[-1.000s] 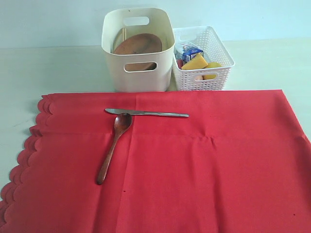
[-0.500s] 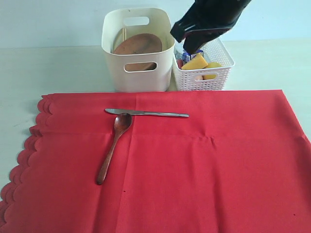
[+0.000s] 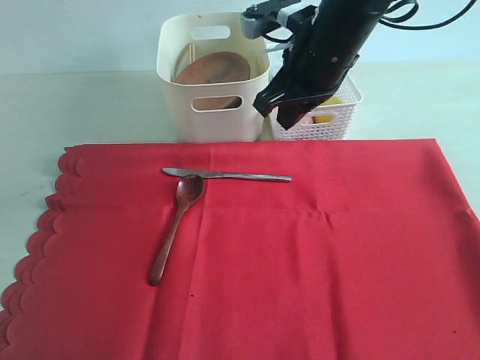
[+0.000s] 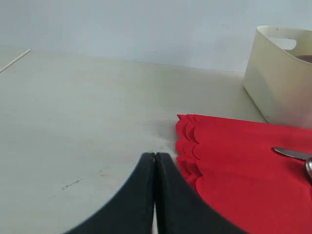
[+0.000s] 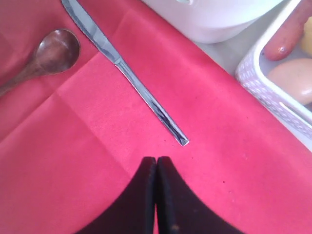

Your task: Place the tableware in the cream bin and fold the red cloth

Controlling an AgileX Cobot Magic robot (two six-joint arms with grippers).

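Note:
The red cloth [image 3: 300, 247] lies spread flat over the table front, scalloped edge at the left. On it rest the slim metal knife [image 3: 225, 175] [image 5: 126, 78] and the dark wooden spoon [image 3: 174, 225] [image 5: 46, 56]. Behind stands the cream bin [image 3: 214, 79] [image 4: 280, 78] with the brown plate [image 3: 212, 71] and chopsticks [image 3: 192, 52] leaning inside. My right gripper [image 3: 279, 114] [image 5: 156, 159] hangs shut and empty above the cloth's far edge, just beyond the knife handle's end. My left gripper [image 4: 155, 155] is shut and empty over bare table beside the scallops [image 4: 187, 146]. Cup and bowl are not visible.
A white lattice basket [image 3: 330, 120] right of the bin holds a cheese wedge, partly hidden by the right arm; in the right wrist view it [image 5: 263, 83] shows a sausage and an egg. Pale bare table [image 3: 82, 105] lies left of and behind the cloth.
The right arm has come in from the upper right and descended, from over the basket to just above the cloth's far edge. Knife, spoon and cloth have not moved.

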